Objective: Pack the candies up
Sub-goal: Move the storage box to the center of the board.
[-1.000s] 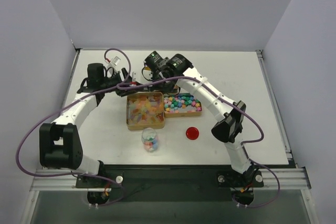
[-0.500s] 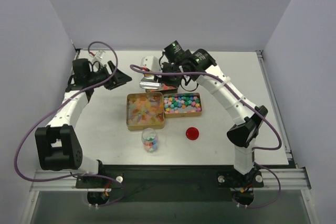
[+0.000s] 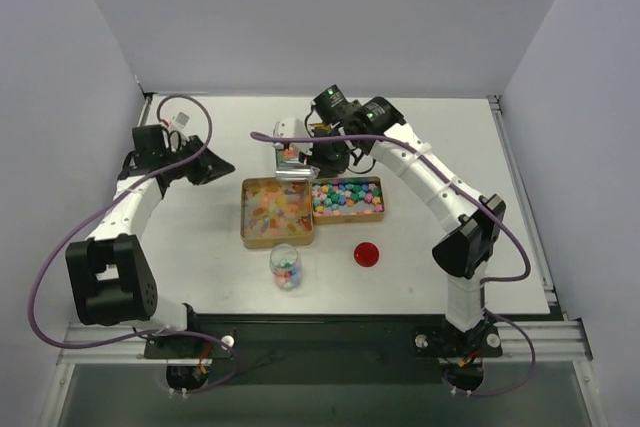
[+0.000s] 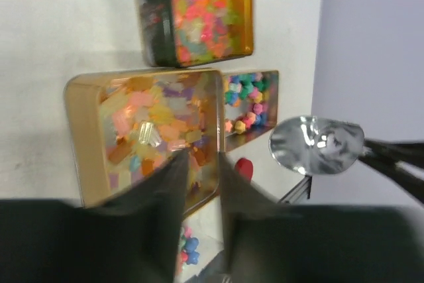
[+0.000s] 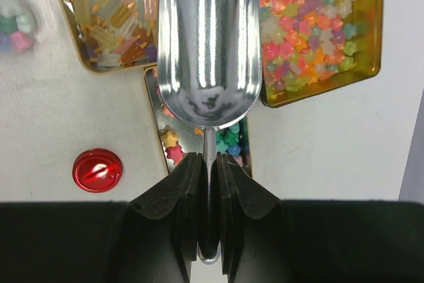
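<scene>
My right gripper (image 5: 209, 164) is clamped tight on the thin handle of a metal scoop (image 5: 209, 44), whose shiny bowl runs straight out ahead of the fingertips. Directly under the handle and bowl lies a narrow tin (image 5: 156, 117) holding some of the candies (image 5: 228, 138), small coloured stars. I cannot tell whether the bowl touches that tin. Ahead and to the right of the scoop a wide tin (image 5: 318, 91) is full of orange, pink and green stars. Ahead and to the left, a square tin (image 5: 112, 67) holds pastel oblong pieces. Farther left stands a small jar (image 5: 16, 28) with a few sweets inside, and a red lid (image 5: 97, 170) lies on the table (image 5: 59, 117) just left of my fingers.

My left gripper (image 4: 202, 160) has its fingers a little apart with nothing between them. The square tin sits just beyond its tips, with the scoop well off to their right.
</scene>
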{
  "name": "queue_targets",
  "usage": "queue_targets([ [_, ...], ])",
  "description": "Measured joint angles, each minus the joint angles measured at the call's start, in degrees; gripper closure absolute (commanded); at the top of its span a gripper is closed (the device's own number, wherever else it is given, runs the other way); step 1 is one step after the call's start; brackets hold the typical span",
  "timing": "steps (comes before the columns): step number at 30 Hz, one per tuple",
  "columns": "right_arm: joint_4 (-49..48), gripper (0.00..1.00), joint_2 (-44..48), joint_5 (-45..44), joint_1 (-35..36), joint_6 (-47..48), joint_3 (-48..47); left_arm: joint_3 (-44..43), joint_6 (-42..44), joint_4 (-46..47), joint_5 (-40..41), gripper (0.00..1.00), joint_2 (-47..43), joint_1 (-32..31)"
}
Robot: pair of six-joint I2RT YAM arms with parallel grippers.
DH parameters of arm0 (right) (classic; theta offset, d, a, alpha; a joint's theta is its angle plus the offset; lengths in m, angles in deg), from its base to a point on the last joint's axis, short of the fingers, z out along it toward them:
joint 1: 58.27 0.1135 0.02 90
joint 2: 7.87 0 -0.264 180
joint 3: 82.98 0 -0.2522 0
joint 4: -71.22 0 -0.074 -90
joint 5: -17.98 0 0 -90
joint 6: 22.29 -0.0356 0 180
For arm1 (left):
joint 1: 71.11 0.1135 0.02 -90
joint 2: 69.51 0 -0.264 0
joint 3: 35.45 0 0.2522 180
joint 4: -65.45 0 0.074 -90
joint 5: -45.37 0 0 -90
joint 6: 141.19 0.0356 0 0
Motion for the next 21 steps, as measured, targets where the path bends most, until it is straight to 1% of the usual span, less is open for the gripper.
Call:
queue_targets([
  [4, 1.0, 1.00, -0.1, -0.2, 0.6, 5.6, 3.6, 1.7, 1.4, -6.9, 7.8, 1.00, 0.6, 0.8],
  [6, 2.0, 1.00, -0.4, -0.4, 0.7, 8.5, 3.7, 3.4, 1.0, -8.5, 10.4, 1.00, 0.6, 1.0],
  [10, 3.1, 1.00, -1.3, -1.4, 0.6, 14.5, 3.6, 9.6, -2.1, -11.5, 13.4, 1.00, 1.4, 1.1],
  [14, 4.0, 1.00, -4.2, -2.6, 0.6, 18.9, 1.8, 13.3, -4.7, -13.2, 14.9, 1.00, 3.6, 0.3],
  [17, 4.3, 1.00, -5.6, -3.4, 0.5, 20.9, 1.6, 13.9, -6.1, -12.9, 15.3, 1.00, 5.9, -2.0],
  [21, 4.9, 1.00, -5.9, -4.0, 0.1, 24.2, 1.7, 12.4, -6.9, -11.9, 15.7, 1.00, 9.2, -7.5],
])
